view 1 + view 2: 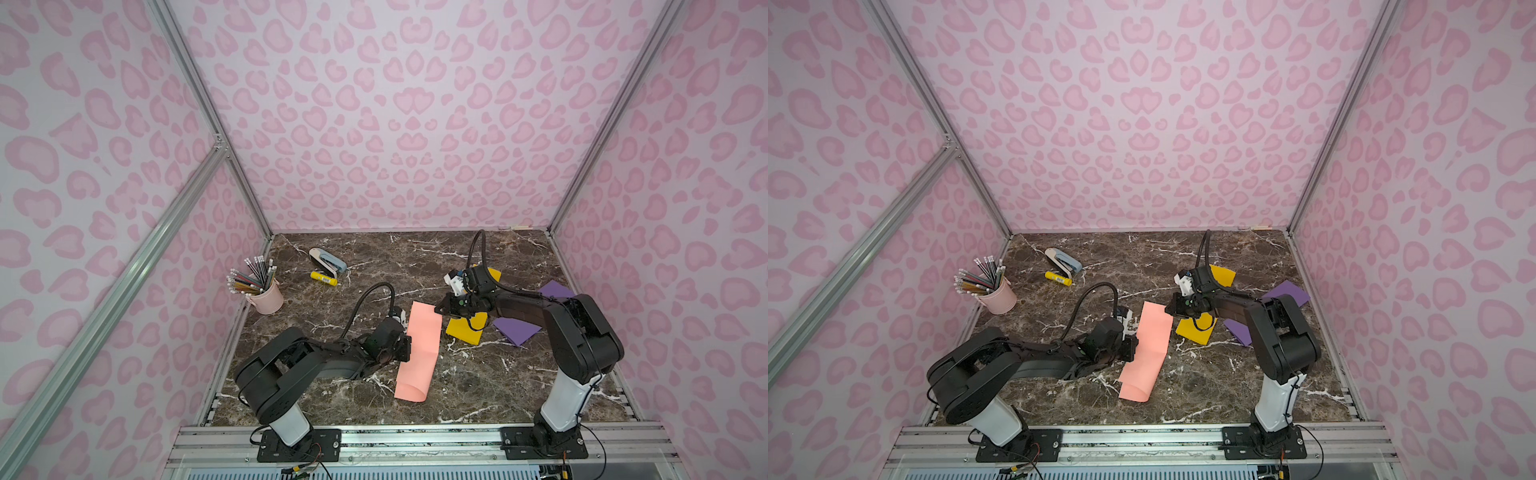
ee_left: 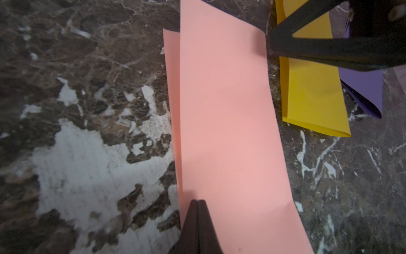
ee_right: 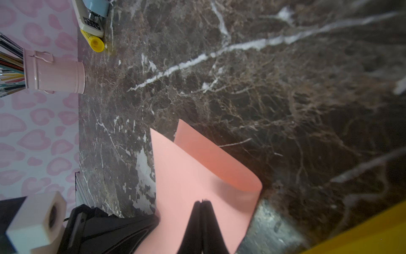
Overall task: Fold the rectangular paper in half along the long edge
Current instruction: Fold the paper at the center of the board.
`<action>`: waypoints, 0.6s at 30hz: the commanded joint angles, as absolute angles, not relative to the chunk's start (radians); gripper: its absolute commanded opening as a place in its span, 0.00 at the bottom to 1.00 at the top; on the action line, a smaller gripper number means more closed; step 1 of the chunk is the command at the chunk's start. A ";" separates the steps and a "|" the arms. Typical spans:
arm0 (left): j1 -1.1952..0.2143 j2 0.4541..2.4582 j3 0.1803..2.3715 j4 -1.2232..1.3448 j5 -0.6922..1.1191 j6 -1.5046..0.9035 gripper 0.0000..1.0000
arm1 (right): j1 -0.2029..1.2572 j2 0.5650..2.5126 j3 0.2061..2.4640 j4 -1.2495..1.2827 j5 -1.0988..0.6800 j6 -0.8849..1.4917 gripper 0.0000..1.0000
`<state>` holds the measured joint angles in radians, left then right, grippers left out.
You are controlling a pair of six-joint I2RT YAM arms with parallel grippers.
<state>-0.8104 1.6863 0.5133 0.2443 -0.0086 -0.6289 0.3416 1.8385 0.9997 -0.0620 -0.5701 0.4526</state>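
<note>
The bench (image 1: 478, 390) carries one pink sheet (image 1: 422, 349), one stapler (image 1: 328, 259) at eleven o'clock, one yellow glue stick (image 1: 324, 278) beside it, and one pink cup (image 1: 269, 300) holding pencils (image 1: 249, 276) too crowded to count. Yellow paper (image 1: 465, 330) and purple paper (image 1: 517, 330) each show as two patches split by the right arm (image 1: 523, 309); whether each is one sheet or two is unclear. There are two hands: the left hand (image 2: 198, 201) and the right hand (image 3: 202, 201).

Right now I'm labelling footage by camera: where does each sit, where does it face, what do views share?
Top views: high above the arm bases, facing down and forward onto the marble table; left arm and right arm show.
Left wrist: on the left arm, looking past the shut left gripper over the pink paper; right gripper shows.
Right wrist: on the right arm, looking past the right gripper toward the pencil cup.
Shared: pink paper, everywhere.
</note>
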 commanded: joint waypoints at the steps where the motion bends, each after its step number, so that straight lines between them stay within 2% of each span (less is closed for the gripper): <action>1: -0.813 1.701 0.500 0.037 0.010 -0.629 0.04 | 0.326 1.866 0.991 -0.036 -0.566 0.457 0.00; 10: -0.814 1.699 0.502 0.033 0.006 -0.630 0.04 | 0.223 1.867 0.905 -0.033 -0.539 0.439 0.00; 18: -0.814 1.700 0.497 0.030 -0.005 -0.633 0.04 | 0.272 1.732 0.925 -0.062 -0.578 0.456 0.00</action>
<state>-0.8131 1.6855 0.5091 0.2504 -0.0151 -0.6292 0.2478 1.7718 0.9092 -0.0429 -0.5709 0.4541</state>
